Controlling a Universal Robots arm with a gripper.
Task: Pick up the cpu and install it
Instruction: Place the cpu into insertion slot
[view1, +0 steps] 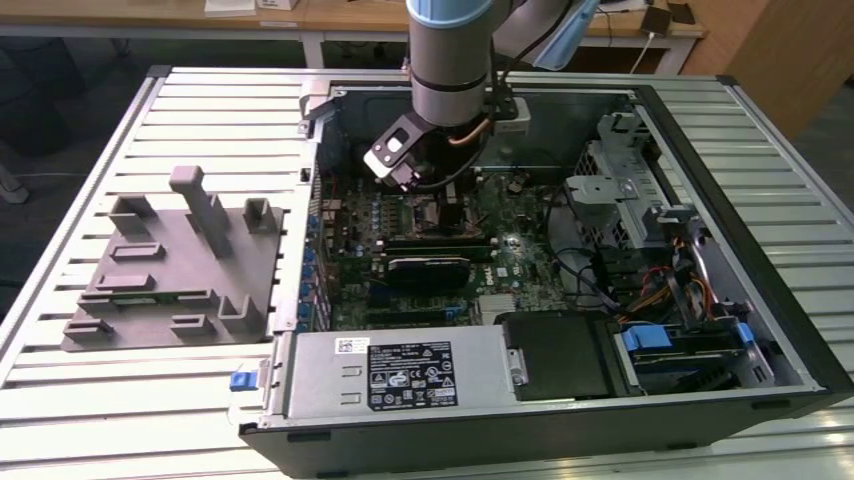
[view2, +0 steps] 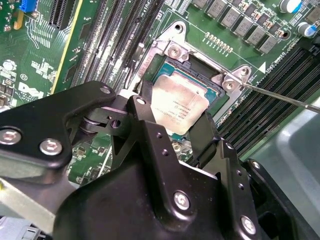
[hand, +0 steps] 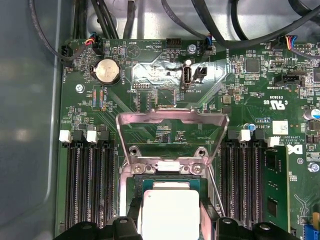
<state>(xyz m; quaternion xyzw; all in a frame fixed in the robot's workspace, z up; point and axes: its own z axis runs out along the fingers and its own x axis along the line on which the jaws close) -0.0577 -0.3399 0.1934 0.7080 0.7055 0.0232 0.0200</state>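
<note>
Silvery-topped, the cpu (view2: 179, 106) sits clamped by two opposite edges between your gripper's (view2: 175, 117) jaws, centred beneath them just over the open socket (view2: 192, 67), whose raised retention plate (hand: 170, 117) stands just beyond.

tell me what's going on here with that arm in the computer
The robot arm's black claw grips a small flat silvery square cpu by two opposite edges, holding it at the motherboard's open socket inside an opened black desktop computer case. The socket's metal retention frame stands flipped up.
</note>
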